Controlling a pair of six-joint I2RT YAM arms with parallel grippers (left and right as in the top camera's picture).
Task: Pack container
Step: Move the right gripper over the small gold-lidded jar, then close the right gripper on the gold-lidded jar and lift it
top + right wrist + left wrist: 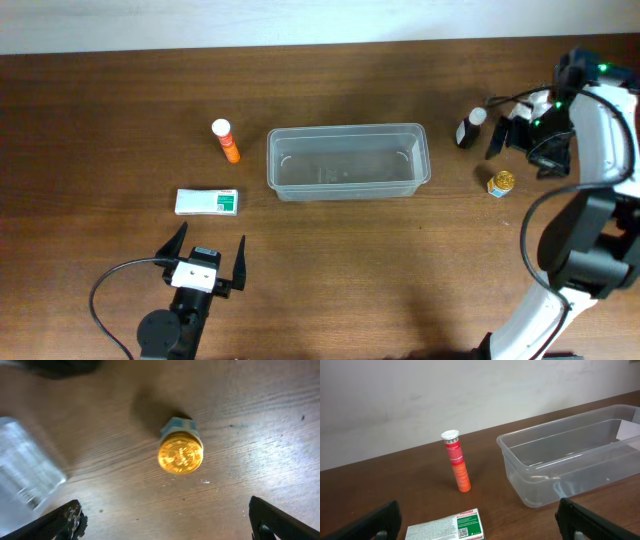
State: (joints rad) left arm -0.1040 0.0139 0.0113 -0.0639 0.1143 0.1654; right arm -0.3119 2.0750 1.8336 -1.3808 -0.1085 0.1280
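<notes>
The clear plastic container [347,162] lies empty at the table's middle; it also shows in the left wrist view [520,467], and its corner shows in the right wrist view [25,472]. My right gripper [522,150] is open and empty, hovering above a small gold-lidded jar [501,184], which stands upright ahead of the open fingers [167,525] in the right wrist view [180,453]. My left gripper [207,260] is open and empty near the front edge, just in front of a white-and-green box [207,202]. In the left wrist view the fingers [480,530] flank the box [445,527].
An orange tube with a white cap [226,141] stands left of the container and shows in the left wrist view [456,461]. A dark bottle with a white cap [468,130] stands right of the container, next to my right gripper.
</notes>
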